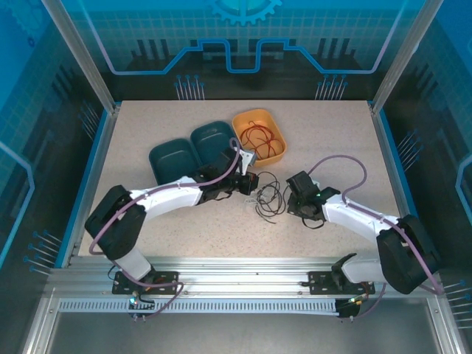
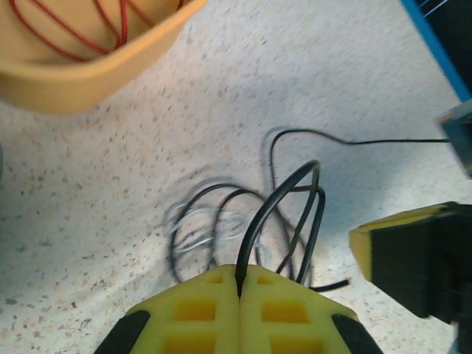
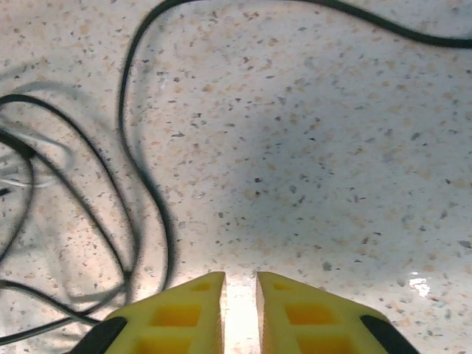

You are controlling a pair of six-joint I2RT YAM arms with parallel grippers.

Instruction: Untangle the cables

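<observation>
Pinching black cable (image 2: 258, 221) in closed left tool (image 2: 240, 279), probably to drag it off clear cable (image 2: 199, 240); holding right tool (image 3: 240, 284) barely ajar, empty

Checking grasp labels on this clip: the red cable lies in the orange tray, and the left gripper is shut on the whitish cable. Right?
Not quite. The left gripper is shut on the black cable, not the whitish cable, which lies unheld on the table; the left wrist view shows this. The red cable does lie in the orange tray.
</observation>
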